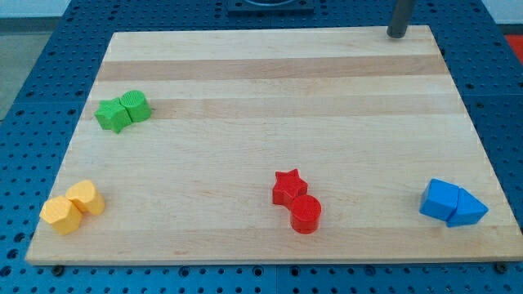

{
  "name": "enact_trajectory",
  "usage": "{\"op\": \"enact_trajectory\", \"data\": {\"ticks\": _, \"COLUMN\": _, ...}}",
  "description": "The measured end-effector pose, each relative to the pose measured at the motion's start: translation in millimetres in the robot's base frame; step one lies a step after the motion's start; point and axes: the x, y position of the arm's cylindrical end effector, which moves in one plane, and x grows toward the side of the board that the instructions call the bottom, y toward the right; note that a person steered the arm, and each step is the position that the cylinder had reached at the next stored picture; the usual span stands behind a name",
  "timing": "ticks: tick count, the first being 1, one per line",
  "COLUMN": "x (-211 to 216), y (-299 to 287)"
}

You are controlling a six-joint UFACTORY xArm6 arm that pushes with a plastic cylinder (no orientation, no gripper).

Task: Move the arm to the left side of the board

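My tip [396, 34] rests at the top right of the wooden board [270, 90], close to its top edge. It is far from every block. Two green blocks [122, 111] sit touching at the view's left. Two yellow blocks [73, 207] sit touching at the bottom left corner. A red star [288, 187] touches a red cylinder [306, 214] at the bottom centre. A blue cube [440, 199] touches a blue triangular block [467, 209] at the bottom right.
The board lies on a blue perforated table [33, 90] that surrounds it on all sides. A dark base shows at the view's top centre [270, 6].
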Motion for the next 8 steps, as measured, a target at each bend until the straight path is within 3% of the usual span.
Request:
{"op": "enact_trajectory", "data": {"ticks": 3, "x": 36, "y": 40}}
{"op": "enact_trajectory", "data": {"ticks": 5, "x": 26, "y": 15}}
{"op": "enact_trajectory", "data": {"ticks": 8, "x": 23, "y": -304}}
